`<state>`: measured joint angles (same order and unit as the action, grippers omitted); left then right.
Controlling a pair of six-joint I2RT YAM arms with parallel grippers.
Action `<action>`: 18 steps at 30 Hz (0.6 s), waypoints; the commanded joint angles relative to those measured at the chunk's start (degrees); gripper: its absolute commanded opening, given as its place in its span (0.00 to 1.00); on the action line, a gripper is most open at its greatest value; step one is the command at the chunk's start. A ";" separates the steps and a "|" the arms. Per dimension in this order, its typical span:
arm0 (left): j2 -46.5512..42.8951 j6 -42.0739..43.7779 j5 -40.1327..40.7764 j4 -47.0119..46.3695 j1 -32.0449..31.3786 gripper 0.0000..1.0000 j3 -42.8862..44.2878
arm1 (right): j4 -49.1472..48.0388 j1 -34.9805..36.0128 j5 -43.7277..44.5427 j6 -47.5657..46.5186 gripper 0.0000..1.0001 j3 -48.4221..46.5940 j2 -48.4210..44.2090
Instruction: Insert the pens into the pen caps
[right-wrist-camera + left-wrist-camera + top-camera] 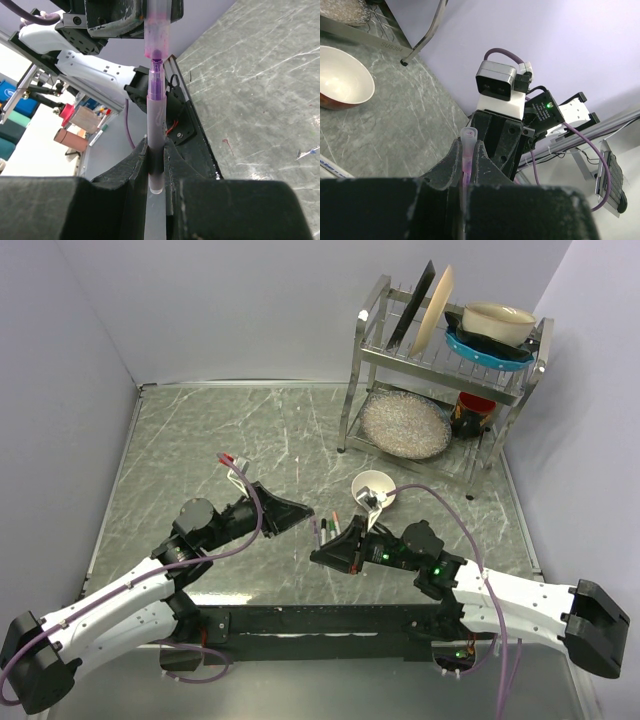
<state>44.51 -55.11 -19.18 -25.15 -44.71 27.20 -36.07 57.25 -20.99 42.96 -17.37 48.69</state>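
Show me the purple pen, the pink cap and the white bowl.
purple pen (156, 125), right wrist view, mid barrel.
pink cap (468, 134), left wrist view, open end.
white bowl (342, 75), left wrist view, bare inner wall.

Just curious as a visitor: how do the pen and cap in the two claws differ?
The cap, in the left gripper, is short and pinkish; the pen, in the right gripper, is much longer and purple. The cap ends in an open mouth, the pen in a narrow tip. Both are clamped, aligned tip to mouth.
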 commanded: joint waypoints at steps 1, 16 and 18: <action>-0.21 1.32 -0.24 -1.40 -0.38 0.01 -0.48 | -1.54 0.40 1.39 -0.86 0.00 -2.50 -1.23; 0.05 1.15 -0.77 -1.75 -0.82 0.01 -1.01 | -0.58 0.40 2.45 -1.56 0.00 -3.82 -0.70; 0.31 0.36 -1.03 -2.71 -1.17 0.01 -1.45 | 0.30 0.31 2.89 -1.83 0.00 -4.60 -0.61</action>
<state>44.51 -55.13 -19.18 -25.21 -45.25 26.57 -34.65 57.25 -20.29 42.48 -18.02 48.53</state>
